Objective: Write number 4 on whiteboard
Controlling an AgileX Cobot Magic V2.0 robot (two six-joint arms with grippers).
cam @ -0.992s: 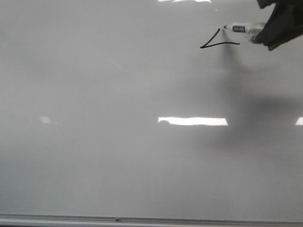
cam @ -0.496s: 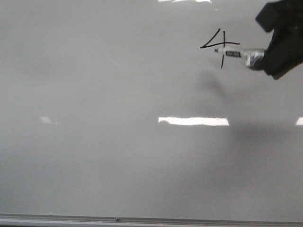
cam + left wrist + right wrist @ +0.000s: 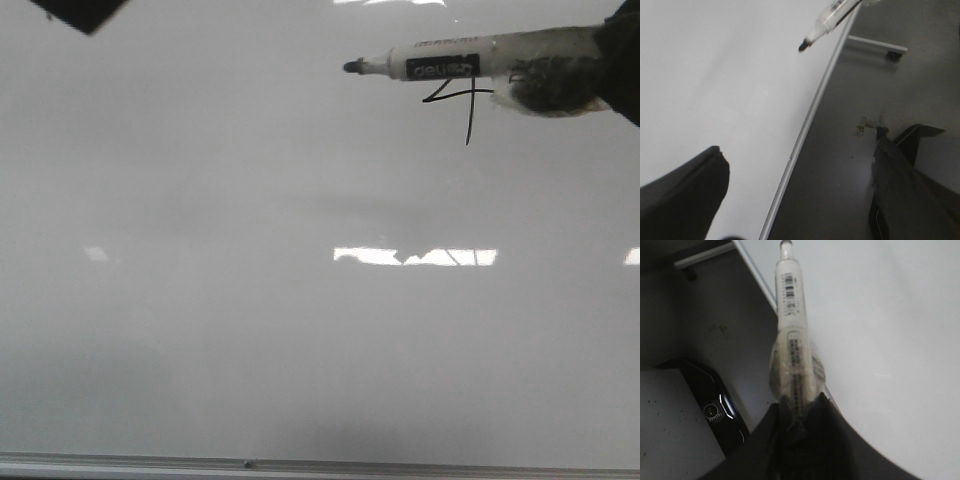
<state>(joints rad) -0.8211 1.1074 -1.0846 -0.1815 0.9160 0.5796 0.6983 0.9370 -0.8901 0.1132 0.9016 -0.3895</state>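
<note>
One number 4 (image 3: pixel 465 105) — partly, seemingly, behind marker (image 3: pixel 450 65).

The whiteboard (image 3: pixel 200 330) looks smooth and glossy, pale grey-white, throwing back bright rectangles of light. Its frame edge (image 3: pixel 320 466) reads as thin brushed silver metal. The number 4 (image 3: pixel 468 112) is thin black ink, matt against the shine. The marker (image 3: pixel 470 66) has a whitish, slightly see-through plastic barrel with a glossy black label, plus a wrap of cloudy, crinkly tape near the right claw (image 3: pixel 802 432), which looks like matt black plastic. The left claw (image 3: pixel 790 200) has the same dull black finish.
</note>
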